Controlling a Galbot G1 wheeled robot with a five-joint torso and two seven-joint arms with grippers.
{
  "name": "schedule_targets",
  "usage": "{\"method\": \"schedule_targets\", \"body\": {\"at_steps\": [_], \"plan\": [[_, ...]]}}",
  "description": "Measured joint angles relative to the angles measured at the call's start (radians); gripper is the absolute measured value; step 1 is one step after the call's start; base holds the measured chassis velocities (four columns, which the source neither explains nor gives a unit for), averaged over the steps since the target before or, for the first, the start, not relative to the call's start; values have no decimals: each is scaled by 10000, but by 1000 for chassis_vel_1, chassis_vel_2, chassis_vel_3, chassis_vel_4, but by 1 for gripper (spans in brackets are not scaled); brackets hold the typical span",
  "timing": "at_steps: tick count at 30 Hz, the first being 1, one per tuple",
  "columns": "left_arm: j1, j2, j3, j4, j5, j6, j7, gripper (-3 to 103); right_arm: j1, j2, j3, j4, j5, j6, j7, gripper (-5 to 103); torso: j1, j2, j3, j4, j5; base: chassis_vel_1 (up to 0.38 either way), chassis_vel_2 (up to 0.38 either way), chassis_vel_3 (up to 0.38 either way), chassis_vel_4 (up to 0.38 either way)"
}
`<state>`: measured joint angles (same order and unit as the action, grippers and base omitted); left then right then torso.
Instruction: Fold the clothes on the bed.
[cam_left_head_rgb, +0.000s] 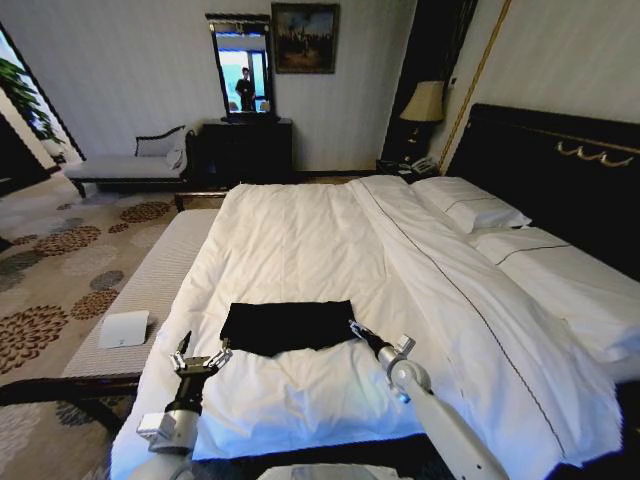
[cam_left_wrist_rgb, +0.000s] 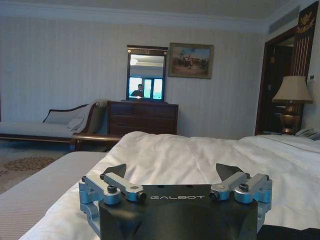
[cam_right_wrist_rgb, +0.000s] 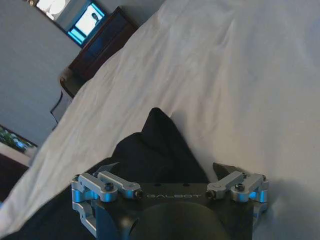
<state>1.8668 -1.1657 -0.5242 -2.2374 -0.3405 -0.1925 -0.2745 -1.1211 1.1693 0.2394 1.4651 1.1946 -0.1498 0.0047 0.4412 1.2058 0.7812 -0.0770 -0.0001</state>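
The shirt (cam_left_head_rgb: 288, 327) lies on the bed (cam_left_head_rgb: 300, 240) as a flat, dark rectangle, near the side edge closest to the robot, on the white duvet. The left gripper (cam_left_head_rgb: 203, 352) sits just off the shirt's left end, above the duvet, its fingers spread wide; in the left wrist view the left gripper (cam_left_wrist_rgb: 172, 172) shows two dark fingertips (cam_left_wrist_rgb: 116, 170) well apart, with white bedding between them and nothing held. The right gripper (cam_left_head_rgb: 353, 327) is at the shirt's right end, right at the cloth's edge. From the right wrist view, the right gripper (cam_right_wrist_rgb: 165, 167) hangs over the shirt (cam_right_wrist_rgb: 157, 147), jaws spread, black fabric bunched into a peak between them; whether the tips touch it, I cannot tell. Pillows (cam_left_head_rgb: 470, 205) line the dark headboard (cam_left_head_rgb: 560, 170) on the right. A grey bench (cam_left_head_rgb: 150, 285) runs along the bed's left side with a small white box (cam_left_head_rgb: 124, 328) on it.
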Motion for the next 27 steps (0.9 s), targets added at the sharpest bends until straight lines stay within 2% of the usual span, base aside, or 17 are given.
{"method": "schedule_targets", "body": {"at_steps": [6,7,9,11,15,18,21,24,27], "plan": [[-12,1,5,18,0,0,0,100,-69,253,-7,4,326,-76,-81,100,0,0,0,-1,0,0,0,0,0],[-13,0,6,20,0,0,0,100,-68,302,-16,-22,327,-76,-88,103,0,0,0,-1,0,0,0,0,0],[-17,1,8,24,0,2,0,100,-50,447,-32,-91,345,-79,-101,95,0,0,0,-1,2,0,0,0,0],[-17,0,9,26,0,3,0,100,-37,489,-32,-115,362,-86,-108,95,0,0,0,-1,1,0,0,0,0],[-21,0,10,33,1,6,0,100,3,617,-18,-169,431,-92,-109,74,0,0,0,0,1,0,0,0,0],[-23,0,10,35,2,9,0,100,26,641,-13,-195,445,-92,-108,69,0,0,0,-1,1,0,0,0,0],[-24,1,10,37,3,11,0,100,56,675,-6,-198,472,-92,-98,52,0,0,0,0,1,0,0,0,0],[-24,0,11,40,3,12,0,100,65,709,-1,-186,484,-87,-84,47,0,0,0,-1,1,0,0,0,0],[-24,0,11,42,3,13,0,100,74,769,20,-162,496,-75,-54,31,0,0,0,0,1,0,0,0,0]]}}
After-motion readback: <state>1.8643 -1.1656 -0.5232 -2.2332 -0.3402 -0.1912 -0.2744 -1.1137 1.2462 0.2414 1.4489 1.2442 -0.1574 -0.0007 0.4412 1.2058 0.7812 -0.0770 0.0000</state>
